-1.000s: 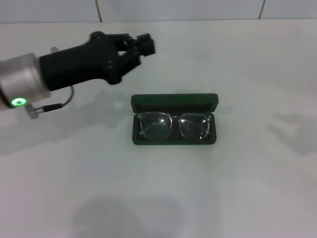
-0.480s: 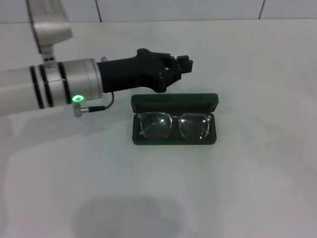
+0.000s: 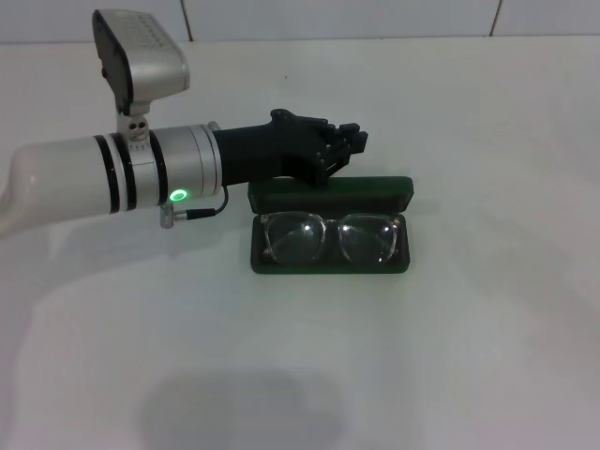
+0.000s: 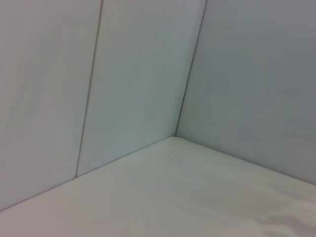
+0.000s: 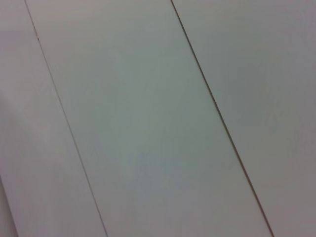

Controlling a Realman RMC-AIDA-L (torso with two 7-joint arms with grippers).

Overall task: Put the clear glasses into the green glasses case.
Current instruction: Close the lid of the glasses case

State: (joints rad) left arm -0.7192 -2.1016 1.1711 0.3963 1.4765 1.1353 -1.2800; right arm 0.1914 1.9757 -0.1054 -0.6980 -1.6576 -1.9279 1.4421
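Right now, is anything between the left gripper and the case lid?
Nothing visible. The left gripper hangs just behind the raised lid of the green glasses case, with only bare table around. The clear glasses already lie inside.

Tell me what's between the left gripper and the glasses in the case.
In the head view, only the green glasses case's raised lid separates the left gripper from the clear glasses.

Lab-like test cell: bare white table (image 3: 487, 356), white panelled walls (image 4: 138, 74).
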